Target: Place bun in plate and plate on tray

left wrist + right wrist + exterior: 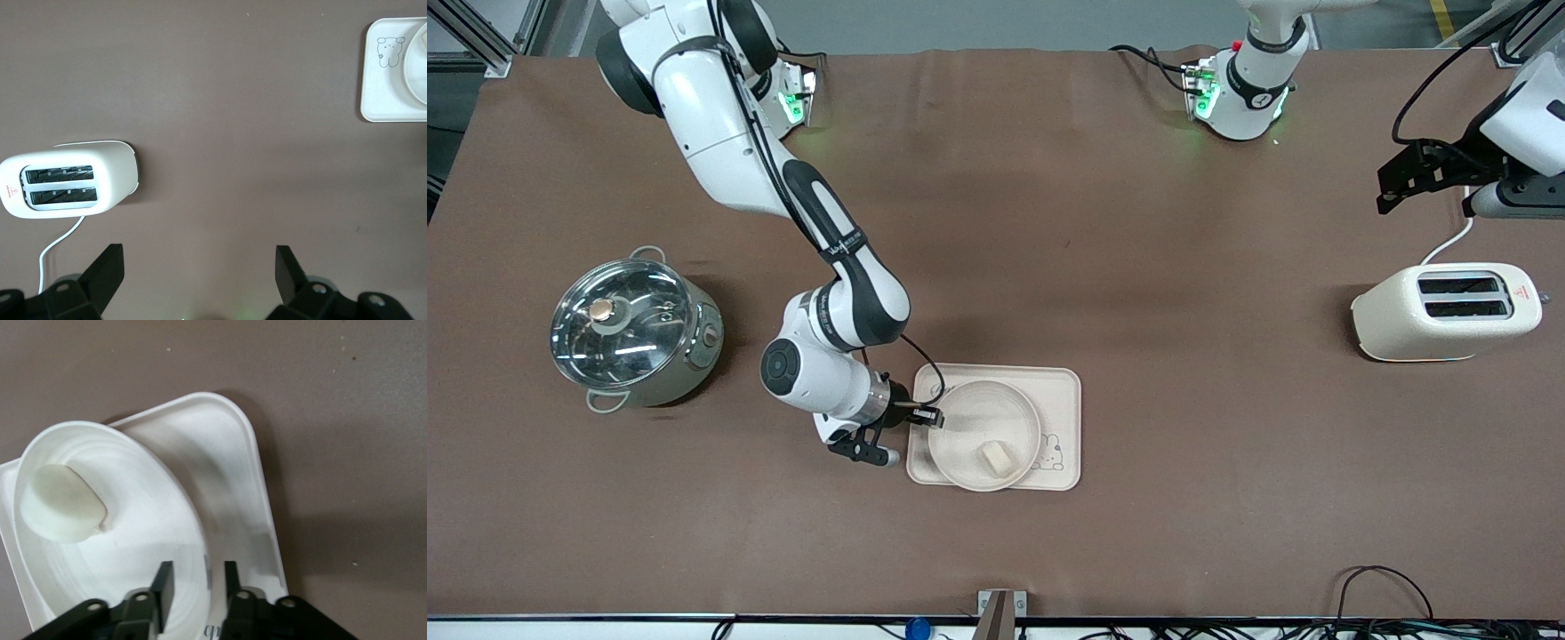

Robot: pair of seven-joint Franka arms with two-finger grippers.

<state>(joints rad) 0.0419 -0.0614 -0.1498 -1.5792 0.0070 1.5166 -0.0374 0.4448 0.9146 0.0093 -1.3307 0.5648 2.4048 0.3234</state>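
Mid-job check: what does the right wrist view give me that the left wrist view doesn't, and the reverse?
Only the right wrist view shows the bun lying in the plate, and the right gripper with its fingers astride the plate's rim, a small gap between them. Only the left wrist view shows the toaster with its white cord, and the left gripper wide open over bare table beside the toaster, where that arm waits. Both show the tray with the plate resting on it; only the plate's edge and the tray's rabbit drawing appear in the left wrist view.
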